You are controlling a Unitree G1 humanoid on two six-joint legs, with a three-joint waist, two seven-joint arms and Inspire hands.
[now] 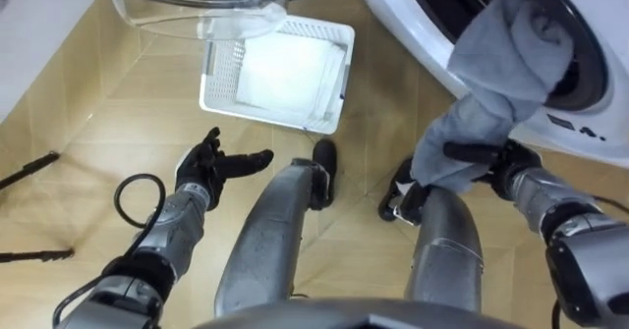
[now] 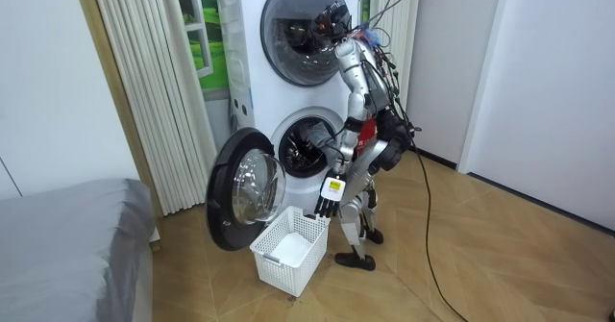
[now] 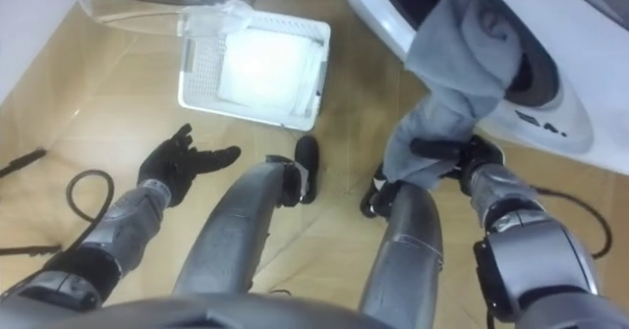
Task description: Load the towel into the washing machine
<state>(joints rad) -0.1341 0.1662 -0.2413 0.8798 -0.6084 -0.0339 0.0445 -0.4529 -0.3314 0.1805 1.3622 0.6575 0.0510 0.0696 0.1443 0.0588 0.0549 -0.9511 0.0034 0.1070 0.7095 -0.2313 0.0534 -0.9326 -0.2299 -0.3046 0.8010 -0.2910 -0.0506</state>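
right hand (image 1: pixel 503 162) tight around towel (image 1: pixel 496 83)

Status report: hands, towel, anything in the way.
Right hand shut on towel; left hand open, idle. Towel's top in washing machine opening, rest hanging outside. Door open, basket on floor.

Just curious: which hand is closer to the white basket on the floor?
Left. The left hand hangs open beside the white basket; the right hand is farther off, gripping the grey towel at the washing machine's opening.
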